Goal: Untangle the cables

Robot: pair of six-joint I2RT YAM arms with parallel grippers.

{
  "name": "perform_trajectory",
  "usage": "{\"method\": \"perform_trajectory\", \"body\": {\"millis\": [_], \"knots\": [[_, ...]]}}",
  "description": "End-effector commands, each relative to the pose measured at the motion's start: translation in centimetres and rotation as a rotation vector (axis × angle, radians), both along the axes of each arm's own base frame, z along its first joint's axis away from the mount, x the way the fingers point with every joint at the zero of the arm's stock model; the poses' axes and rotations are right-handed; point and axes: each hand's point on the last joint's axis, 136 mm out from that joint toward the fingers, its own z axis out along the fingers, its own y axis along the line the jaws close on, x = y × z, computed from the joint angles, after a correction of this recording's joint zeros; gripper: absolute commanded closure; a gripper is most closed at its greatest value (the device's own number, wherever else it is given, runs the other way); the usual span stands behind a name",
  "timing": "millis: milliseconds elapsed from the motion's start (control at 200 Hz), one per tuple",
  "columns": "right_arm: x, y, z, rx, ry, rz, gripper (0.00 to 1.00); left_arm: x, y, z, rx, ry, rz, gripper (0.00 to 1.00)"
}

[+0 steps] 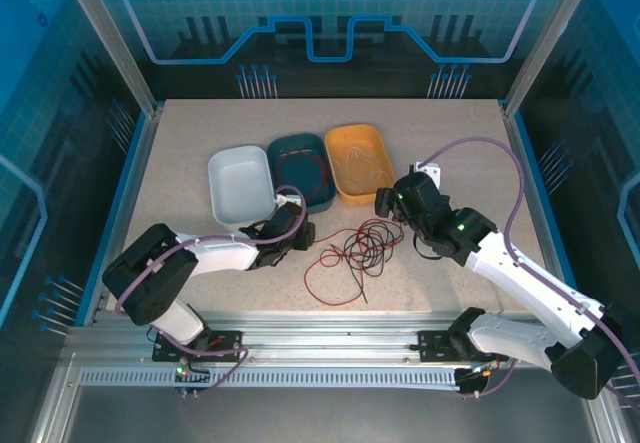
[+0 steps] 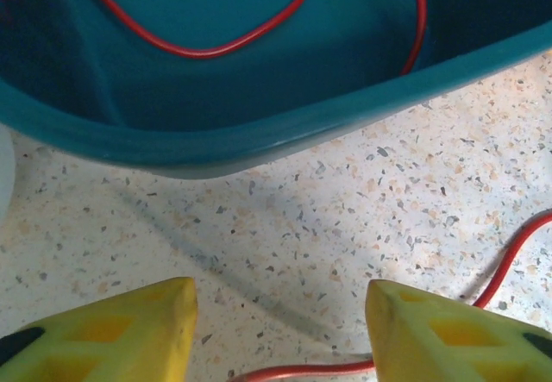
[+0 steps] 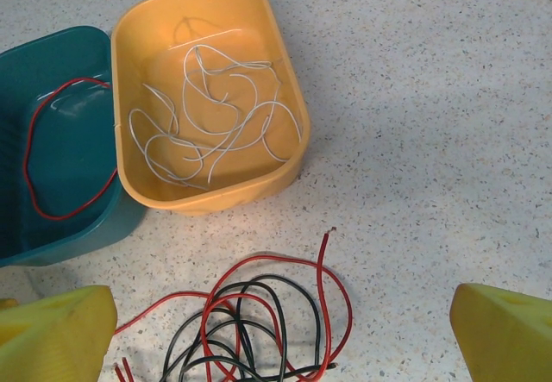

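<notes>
Cables (image 1: 352, 246) half sorted: whitish wires (image 3: 211, 115) in the orange-yellow plastic tray (image 3: 250, 194), one red wire (image 2: 198, 53) in the teal tray (image 2: 259, 140); red-and-black tangle (image 3: 250, 330) waits. Left gripper (image 2: 280, 330) partly open, right gripper (image 3: 285, 317) wide, both empty.

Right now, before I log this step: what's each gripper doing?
Left gripper: open, empty, a red cable lying between its jaws.
Right gripper: wide open, empty, above the red and black cables.
</notes>
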Motion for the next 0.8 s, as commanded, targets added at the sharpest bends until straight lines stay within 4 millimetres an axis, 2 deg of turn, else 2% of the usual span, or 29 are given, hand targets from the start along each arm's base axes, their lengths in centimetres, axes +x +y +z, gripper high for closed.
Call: {"method": "perform_trajectory", "body": {"millis": [0,180,395,695,795], "knots": [[0.3,-0.9,0.7,0.017,-0.035,-0.047,0.0,1.0,-0.4,0.7,-0.002,-0.036,0.017,0.51],[0.2,-0.9,0.5,0.019,-0.03,-0.046,0.0,1.1,0.2,0.2,0.014,-0.035,0.043,0.6],[0.2,-0.7,0.4,0.024,-0.028,-0.04,0.0,0.9,0.3,0.4,0.005,-0.037,0.042,0.85],[0.1,-0.2,-0.7,0.008,0.028,-0.024,0.0,-0.1,0.1,2.9,-0.051,-0.064,0.003,1.0],[0.1,-0.1,-1.8,-0.002,0.068,-0.025,0.0,-0.4,-0.3,4.3,-0.075,-0.083,-0.031,1.0]]}}
